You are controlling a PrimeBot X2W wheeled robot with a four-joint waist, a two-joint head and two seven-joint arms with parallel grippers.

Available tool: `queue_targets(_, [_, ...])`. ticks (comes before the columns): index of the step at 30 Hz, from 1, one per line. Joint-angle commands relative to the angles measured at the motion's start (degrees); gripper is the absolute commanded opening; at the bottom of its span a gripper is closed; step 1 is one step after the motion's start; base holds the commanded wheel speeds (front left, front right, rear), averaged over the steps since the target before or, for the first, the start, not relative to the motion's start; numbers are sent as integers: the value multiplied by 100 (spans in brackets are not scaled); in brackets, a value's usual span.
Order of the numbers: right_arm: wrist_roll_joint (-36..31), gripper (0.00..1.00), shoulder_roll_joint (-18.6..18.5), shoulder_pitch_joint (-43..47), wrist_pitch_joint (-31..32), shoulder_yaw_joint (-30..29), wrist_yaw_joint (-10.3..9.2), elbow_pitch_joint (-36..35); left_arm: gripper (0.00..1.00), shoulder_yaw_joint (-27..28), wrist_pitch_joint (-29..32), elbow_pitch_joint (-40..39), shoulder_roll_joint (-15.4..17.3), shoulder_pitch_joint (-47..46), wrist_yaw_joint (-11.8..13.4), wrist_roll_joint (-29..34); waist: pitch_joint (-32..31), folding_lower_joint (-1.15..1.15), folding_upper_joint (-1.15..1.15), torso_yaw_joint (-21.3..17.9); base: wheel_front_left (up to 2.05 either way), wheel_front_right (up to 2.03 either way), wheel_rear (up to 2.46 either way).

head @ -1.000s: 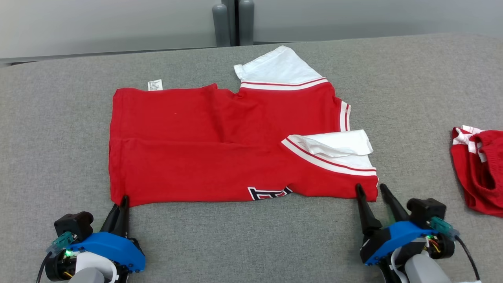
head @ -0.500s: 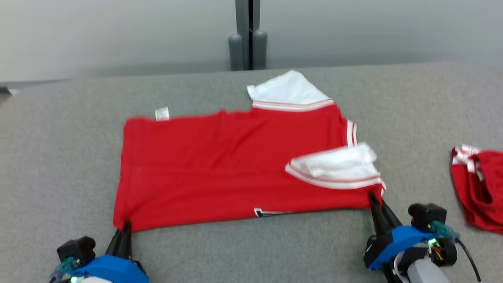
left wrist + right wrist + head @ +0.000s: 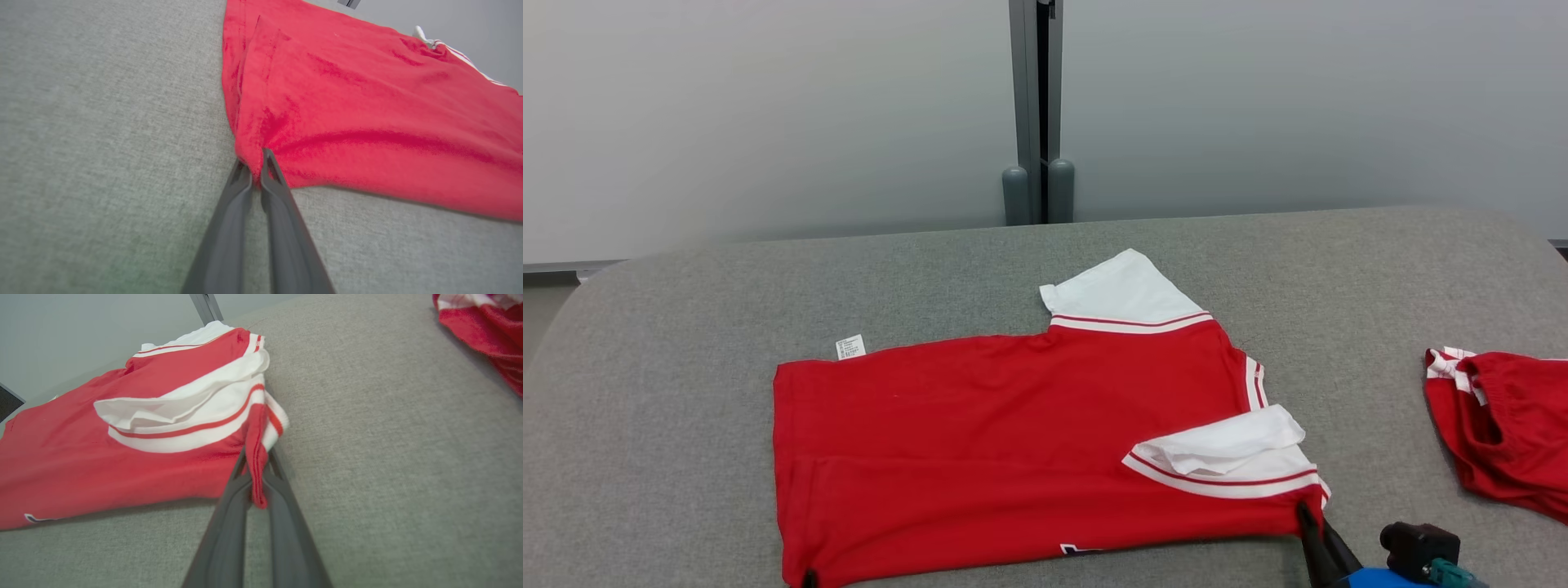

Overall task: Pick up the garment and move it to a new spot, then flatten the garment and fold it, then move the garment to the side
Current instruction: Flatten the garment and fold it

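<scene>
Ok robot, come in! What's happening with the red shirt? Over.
Left fingers shut on near corner of red shirt. Right fingers shut on its sleeve-side corner. Second red garment apart to the right, not in the way.

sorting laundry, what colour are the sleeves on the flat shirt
White sleeves with a red stripe, on a red shirt. Best in the head view.

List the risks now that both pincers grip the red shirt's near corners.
The right pincer pinches only a narrow edge strip of the red shirt; it may slip when pulled. The crumpled white sleeve lies loose on top and could bunch into the fold. Dragging rightward might catch the other red garment.
</scene>
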Motion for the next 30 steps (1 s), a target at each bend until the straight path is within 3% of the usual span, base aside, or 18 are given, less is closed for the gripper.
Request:
queue_targets(1, [41, 100, -36, -1, -43, -36, -2, -144, 100, 48, 0, -21, 8, -69, 9, 22, 35, 1, 0, -4, 0, 0, 0])
queue_targets(4, [82, 100, -35, -73, -55, -13, -1, -266, 100, 95, 0, -126, 60, -173, 4, 89, 106, 1, 0, -15, 0, 0, 0])
queue_targets(9, [-4, 100, -33, -514, -46, -46, -1, -487, 100, -95, 144, -262, 429, -717, -10, 101, 417, 1, 0, 22, 0, 0, 0])
queue_targets(19, [135, 100, -33, -1871, 100, 441, -1, -541, 100, -937, 1371, -618, 1627, -2037, -13, -651, 1307, 1, 0, -73, 0, 0, 0])
queue_targets(24, [283, 100, -35, -2425, 36, 881, -1, -486, 100, -1229, 1400, -581, 2053, -2567, -14, -1057, 1831, 1, 0, -183, 0, 0, 0])
queue_targets(30, [416, 100, -34, -2726, -54, 1152, -1, -357, 100, -1460, 1279, -181, 2282, -3070, -14, -1422, 2193, 1, 0, -268, 0, 0, 0])
